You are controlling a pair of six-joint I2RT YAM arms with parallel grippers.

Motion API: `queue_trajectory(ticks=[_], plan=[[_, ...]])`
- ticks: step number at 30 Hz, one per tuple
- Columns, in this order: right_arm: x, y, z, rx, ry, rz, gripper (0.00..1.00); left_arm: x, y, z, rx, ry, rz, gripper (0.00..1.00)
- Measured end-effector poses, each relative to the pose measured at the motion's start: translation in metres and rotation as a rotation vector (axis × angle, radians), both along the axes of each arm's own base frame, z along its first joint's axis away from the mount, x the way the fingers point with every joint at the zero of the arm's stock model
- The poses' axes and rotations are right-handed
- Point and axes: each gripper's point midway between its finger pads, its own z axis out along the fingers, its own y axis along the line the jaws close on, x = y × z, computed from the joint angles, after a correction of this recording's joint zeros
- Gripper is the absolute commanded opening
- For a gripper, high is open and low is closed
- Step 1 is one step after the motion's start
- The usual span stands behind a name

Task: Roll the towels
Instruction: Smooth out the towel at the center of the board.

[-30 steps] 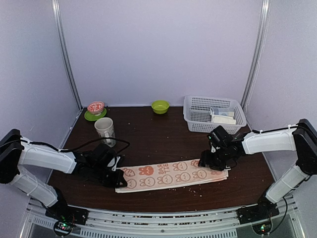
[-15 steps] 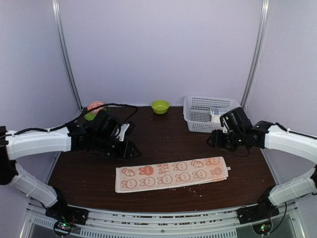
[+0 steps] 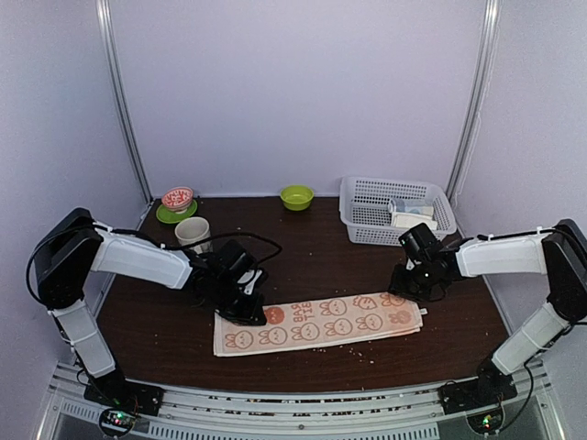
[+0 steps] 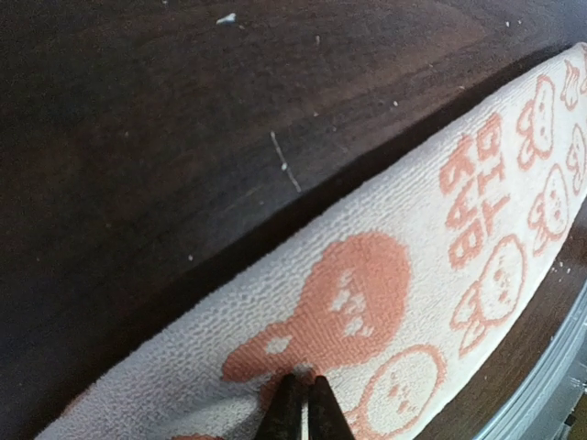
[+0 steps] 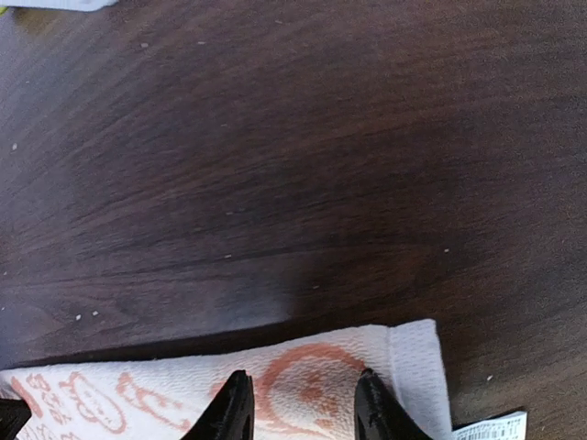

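Table point(image 3: 312, 257): dark wood, speckled with pale crumbs.

Towel point(image 3: 318, 324): one, near the front edge. It lies flat and unrolled, long side running left to right; white with orange rabbit faces and lettering. A white label point(image 5: 491, 429) pokes out at its right end.

Left gripper point(image 4: 301, 408): low over the towel's far edge, towards the left end. Fingers pressed together with no gap, tips touching the cloth beside an orange rabbit print. I cannot tell whether any fold is caught between them.

Right gripper point(image 5: 303, 403): at the towel's far right corner. Fingers partly open and holding nothing, tips just over the cloth to either side of an orange print.

Cup point(image 3: 193, 234): white, upright, left of centre, behind the left arm.

Basket point(image 3: 396, 211): white mesh, rear right, with pale items inside that are too small to identify.

Saucer point(image 3: 165, 215): green, rear left, carrying a red-patterned bowl point(image 3: 177, 197).

Green bowl point(image 3: 296, 196): at the rear centre, near the back wall.
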Motion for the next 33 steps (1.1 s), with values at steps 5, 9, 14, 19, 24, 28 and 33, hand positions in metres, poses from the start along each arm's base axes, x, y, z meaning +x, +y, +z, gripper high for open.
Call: queue_trajectory(ticks=[5, 9, 14, 19, 24, 28, 33], plan=[[0.002, -0.014, -0.019, 0.002, 0.049, -0.054, 0.46, -0.003, 0.004, -0.007, -0.019, -0.009, 0.008, 0.03], [0.008, -0.015, -0.017, 0.031, 0.037, -0.064, 0.59, -0.003, 0.002, -0.007, -0.041, -0.023, 0.006, 0.03], [0.002, -0.016, 0.000, 0.056, 0.015, -0.049, 0.65, -0.003, 0.001, -0.006, -0.049, -0.027, 0.004, 0.04], [-0.016, -0.027, 0.031, 0.067, -0.038, -0.046, 0.64, -0.003, 0.001, -0.006, -0.050, -0.027, 0.003, 0.04], [-0.053, -0.047, 0.016, 0.037, 0.025, -0.072, 0.62, -0.003, 0.000, -0.006, -0.052, -0.026, 0.002, 0.04], [-0.087, -0.063, -0.013, -0.009, 0.137, -0.110, 0.59, -0.003, 0.000, -0.006, -0.054, -0.025, 0.001, 0.04], [-0.095, -0.063, -0.023, -0.026, 0.189, -0.124, 0.57, -0.002, -0.004, -0.005, -0.070, -0.026, -0.004, 0.04]])
